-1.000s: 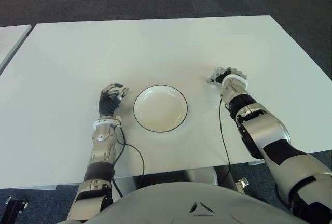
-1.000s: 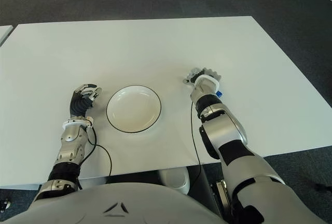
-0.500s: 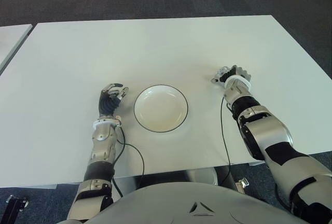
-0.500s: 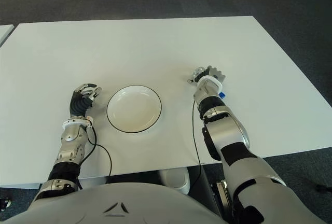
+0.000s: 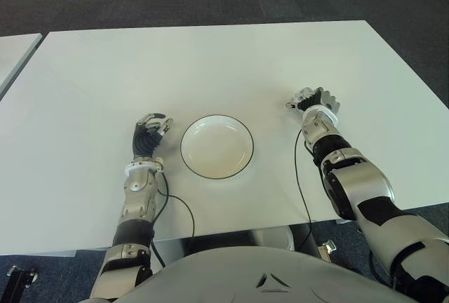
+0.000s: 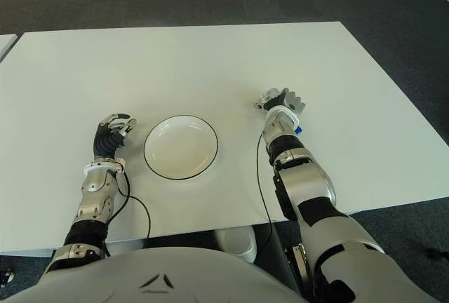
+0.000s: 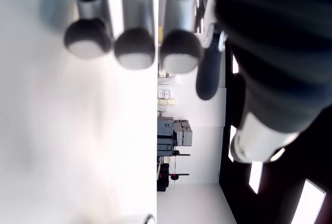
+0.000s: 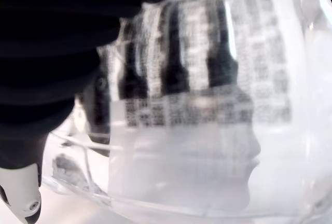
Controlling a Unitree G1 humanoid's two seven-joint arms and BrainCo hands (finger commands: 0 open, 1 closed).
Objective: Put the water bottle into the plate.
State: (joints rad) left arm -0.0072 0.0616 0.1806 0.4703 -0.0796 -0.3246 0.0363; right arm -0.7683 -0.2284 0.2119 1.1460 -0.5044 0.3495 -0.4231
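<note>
Water bottle [image 8: 207,105] fills almost the whole right wrist view. It is see-through plastic with a label covered in rows of tiny dark print, too blurry to read. Dark fingers [image 8: 62,37] curve across one side of it, so the right hand [image 5: 314,101] is wrapped around the bottle and gripping it. In the eye views the hand hides nearly all of the bottle. A small blue bit, likely the cap, peeks out beside the wrist, and some clear plastic shows by the thumb and fingers.

That hand sits over the white table [image 5: 210,57], well off to the right of the plate [image 5: 217,146]. The plate is round and white with a thin dark rim, and it has nothing in it. The bottle is not in the plate yet.

The left hand [image 5: 149,133] shows just beside the plate, on its left side. Its fingers [image 7: 134,53] are curled in loosely and hold nothing. In the left wrist view the rounded fingertips hang close to the table top. A thin black cable runs along each arm near the table's front edge.
</note>
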